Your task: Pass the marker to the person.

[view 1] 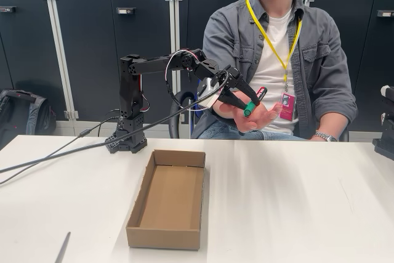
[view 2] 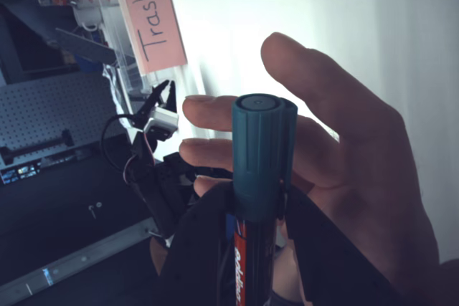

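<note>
the marker [view 1: 253,103] is in the air above the far edge of the tabletop [view 1: 295,201], clamped between the fingers [view 1: 241,95] of the black arm [view 1: 132,100], right over the person's [view 1: 289,60] open hand [view 1: 253,117]. in the fixed view it sits tilted, green cap low and toward the palm, the red label end higher and to the right; whether the cap touches the palm cannot be told. in the wrist view the marker [view 2: 259,177] points away from the camera, its green cap in front of the hand [view 2: 344,177], and the two dark fingers [view 2: 208,249] press the barrel from both sides just below the cap, where the red label with white print begins. the hand is spread palm up behind it, its own digits loosely curled.

the person sits behind the tabletop in a grey overshirt over a white t-shirt, with a yellow lanyard [view 1: 271,32] and a pink badge [view 1: 287,105], and a wristwatch [view 1: 324,135] on the other arm, which rests at the table edge. the arm's base stands at the back left of the tabletop, with a cable [view 1: 55,152] running off to the left. an open cardboard box [view 1: 167,200] lies on the tabletop in front, well apart from the marker. dark cabinets [view 1: 92,47] line the wall behind. in the wrist view a pink sign reading "trash" [view 2: 147,16] shows at the upper left.
</note>
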Available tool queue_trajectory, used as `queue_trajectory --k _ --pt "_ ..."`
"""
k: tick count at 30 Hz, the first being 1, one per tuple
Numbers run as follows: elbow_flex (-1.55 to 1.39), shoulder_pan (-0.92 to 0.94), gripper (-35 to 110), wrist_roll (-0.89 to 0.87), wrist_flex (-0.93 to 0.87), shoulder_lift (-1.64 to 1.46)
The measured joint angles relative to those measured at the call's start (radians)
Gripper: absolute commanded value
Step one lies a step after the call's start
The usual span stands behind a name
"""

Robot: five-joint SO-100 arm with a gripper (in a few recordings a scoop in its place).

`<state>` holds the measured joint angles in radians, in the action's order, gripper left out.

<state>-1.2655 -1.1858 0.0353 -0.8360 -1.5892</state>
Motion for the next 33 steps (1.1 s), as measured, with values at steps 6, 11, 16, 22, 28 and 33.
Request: queue_trajectory --k 6,11,16,22,28,33 --pt "0.0 0.0 28 -0.006 -0.011 0.0" --pt "0.006 0.0 38 -0.009 -0.02 0.0" --pt "0.015 0.0 39 0.006 -0.046 0.005" --pt "0.038 0.002 38 0.015 -0.048 0.005" --pt "0.051 0.002 38 0.029 -0.048 0.005" --pt "0.064 0.012 38 0.031 -0.058 0.005"
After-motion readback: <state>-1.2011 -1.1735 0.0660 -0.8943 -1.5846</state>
